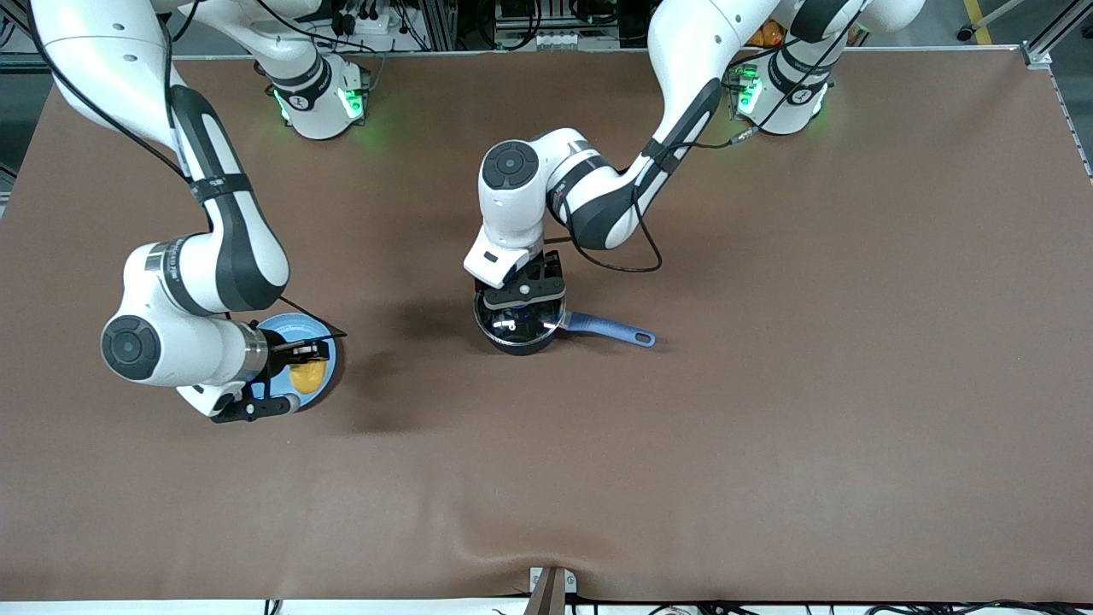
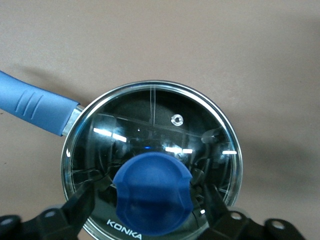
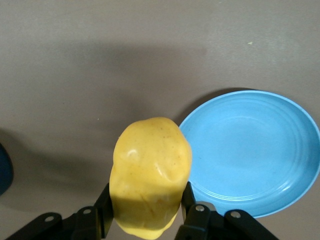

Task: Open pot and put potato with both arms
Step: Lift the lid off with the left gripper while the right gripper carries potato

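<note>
The black pot [image 1: 519,331] stands mid-table with its blue handle [image 1: 610,329] pointing to my left. Its glass lid [image 2: 150,125] is on, with the blue knob [image 2: 152,194] at its middle. My left gripper [image 1: 521,307] is low over the lid and open; its fingers [image 2: 82,202] stand on either side of the knob with a gap on each side. My right gripper [image 1: 303,367] is shut on the yellow potato [image 3: 150,170] and holds it up over the light-blue plate [image 1: 295,323], near the plate's rim [image 3: 250,150].
The brown table [image 1: 768,427] stretches wide around the pot and the plate. A cable [image 1: 632,256] loops from the left arm down near the pot. The plate in the right wrist view has nothing on it.
</note>
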You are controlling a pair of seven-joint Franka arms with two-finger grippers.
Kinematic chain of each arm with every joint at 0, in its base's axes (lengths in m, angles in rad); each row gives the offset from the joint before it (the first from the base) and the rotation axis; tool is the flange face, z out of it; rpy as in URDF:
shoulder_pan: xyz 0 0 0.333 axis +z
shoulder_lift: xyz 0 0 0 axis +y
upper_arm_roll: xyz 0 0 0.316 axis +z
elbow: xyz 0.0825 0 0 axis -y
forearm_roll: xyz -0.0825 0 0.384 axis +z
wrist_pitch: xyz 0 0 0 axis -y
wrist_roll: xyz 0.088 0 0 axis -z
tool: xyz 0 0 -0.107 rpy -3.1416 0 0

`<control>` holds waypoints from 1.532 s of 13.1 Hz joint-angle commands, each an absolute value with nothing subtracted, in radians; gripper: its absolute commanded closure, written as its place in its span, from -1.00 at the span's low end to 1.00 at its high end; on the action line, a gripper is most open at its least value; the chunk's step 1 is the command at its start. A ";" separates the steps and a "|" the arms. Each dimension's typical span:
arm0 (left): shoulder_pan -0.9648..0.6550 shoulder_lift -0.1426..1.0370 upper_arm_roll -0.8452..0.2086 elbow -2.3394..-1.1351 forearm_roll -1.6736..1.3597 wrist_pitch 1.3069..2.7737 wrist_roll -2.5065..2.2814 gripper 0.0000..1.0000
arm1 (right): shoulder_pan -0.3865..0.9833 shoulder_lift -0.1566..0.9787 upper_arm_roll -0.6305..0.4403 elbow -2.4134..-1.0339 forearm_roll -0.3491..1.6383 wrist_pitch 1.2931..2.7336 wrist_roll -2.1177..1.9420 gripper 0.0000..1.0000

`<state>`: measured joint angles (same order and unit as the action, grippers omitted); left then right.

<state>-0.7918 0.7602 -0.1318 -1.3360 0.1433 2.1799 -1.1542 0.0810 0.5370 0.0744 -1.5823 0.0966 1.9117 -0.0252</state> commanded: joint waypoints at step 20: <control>-0.605 0.461 -0.140 -1.362 0.066 1.878 -1.082 1.00 | 0.343 0.463 0.074 -1.598 0.224 1.905 0.161 0.56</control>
<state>-0.6655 0.5344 -0.1310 -1.2955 0.0927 1.9328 -1.1293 0.3164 0.4780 0.0823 -1.5818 0.1682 1.9059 0.1514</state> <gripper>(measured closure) 0.388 0.436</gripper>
